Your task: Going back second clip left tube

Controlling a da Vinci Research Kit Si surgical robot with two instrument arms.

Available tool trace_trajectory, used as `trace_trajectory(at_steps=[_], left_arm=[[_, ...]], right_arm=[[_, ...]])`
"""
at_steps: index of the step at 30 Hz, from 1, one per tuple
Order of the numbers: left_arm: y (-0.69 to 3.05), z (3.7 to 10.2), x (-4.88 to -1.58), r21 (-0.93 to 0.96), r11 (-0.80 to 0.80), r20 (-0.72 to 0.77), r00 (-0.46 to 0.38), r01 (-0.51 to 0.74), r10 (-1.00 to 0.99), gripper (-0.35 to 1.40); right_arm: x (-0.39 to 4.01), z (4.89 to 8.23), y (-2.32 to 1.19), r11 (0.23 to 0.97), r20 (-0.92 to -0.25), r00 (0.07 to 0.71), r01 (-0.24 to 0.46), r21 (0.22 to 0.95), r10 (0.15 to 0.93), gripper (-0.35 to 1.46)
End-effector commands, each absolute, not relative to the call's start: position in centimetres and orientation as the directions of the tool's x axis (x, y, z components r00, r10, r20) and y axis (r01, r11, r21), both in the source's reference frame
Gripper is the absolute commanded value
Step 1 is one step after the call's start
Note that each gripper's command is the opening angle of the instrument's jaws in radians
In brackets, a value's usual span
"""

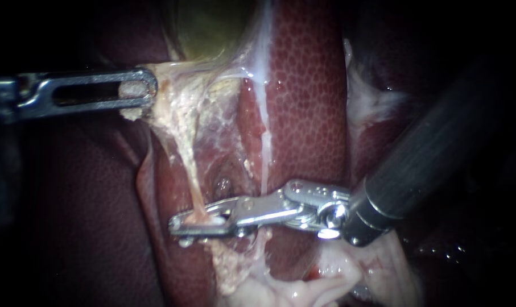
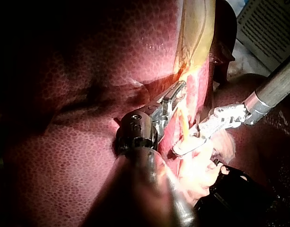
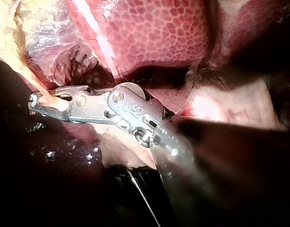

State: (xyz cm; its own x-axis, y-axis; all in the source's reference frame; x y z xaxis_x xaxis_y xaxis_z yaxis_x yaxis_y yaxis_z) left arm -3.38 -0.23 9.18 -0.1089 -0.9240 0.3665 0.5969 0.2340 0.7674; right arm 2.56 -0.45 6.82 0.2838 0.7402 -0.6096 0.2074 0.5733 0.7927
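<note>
My right instrument (image 1: 185,224) reaches in from the right. Its narrow jaws are closed across the left tube (image 1: 193,177), a thin pale strand that runs down from the tissue above. The right wrist view shows the same jaws (image 3: 38,105) with the tube (image 3: 54,101) pinched between them near their tips. I cannot make out any clip on the tube. My left instrument (image 1: 141,91) comes in level from the left. Its slotted jaws are shut on pale fatty tissue (image 1: 133,113) just below the greenish gallbladder (image 1: 206,28), holding it taut.
Mottled red liver (image 1: 309,85) lies right of the tubes, and a second whitish strand (image 1: 263,142) runs down along it. Loose pale tissue (image 1: 303,290) bunches under the right instrument's wrist. Dark liver (image 1: 70,227) fills the lower left.
</note>
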Motion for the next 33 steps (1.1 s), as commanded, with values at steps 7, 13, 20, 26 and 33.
trace_trajectory(at_steps=[7, 13, 20, 26, 33], left_arm=[[-0.23, 9.18, -3.39, 0.768, 0.234, 0.367, -0.109, 0.597, -0.924, -0.35], [-0.23, 9.18, -3.39, 0.767, 0.235, 0.367, -0.109, 0.597, -0.924, -0.35], [-0.23, 9.18, -3.38, 0.767, 0.235, 0.367, -0.109, 0.597, -0.924, -0.35], [-0.24, 9.18, -3.38, 0.767, 0.235, 0.367, -0.109, 0.597, -0.924, -0.35], [-0.24, 9.17, -3.36, 0.768, 0.235, 0.367, -0.108, 0.596, -0.924, -0.35]], right_arm=[[2.58, 6.80, -0.48, 0.571, -0.610, 0.286, 0.216, 0.792, 0.739, -0.35], [2.65, 6.77, -0.45, 0.598, -0.640, 0.275, 0.226, 0.769, 0.718, 0.37], [2.66, 6.73, -0.32, 0.687, -0.708, 0.205, 0.176, 0.705, 0.675, 0.60], [2.47, 6.72, -0.16, 0.700, -0.720, 0.198, 0.169, 0.694, 0.665, 0.60], [2.09, 6.65, 0.05, 0.700, -0.721, 0.195, 0.174, 0.692, 0.665, 0.60]])
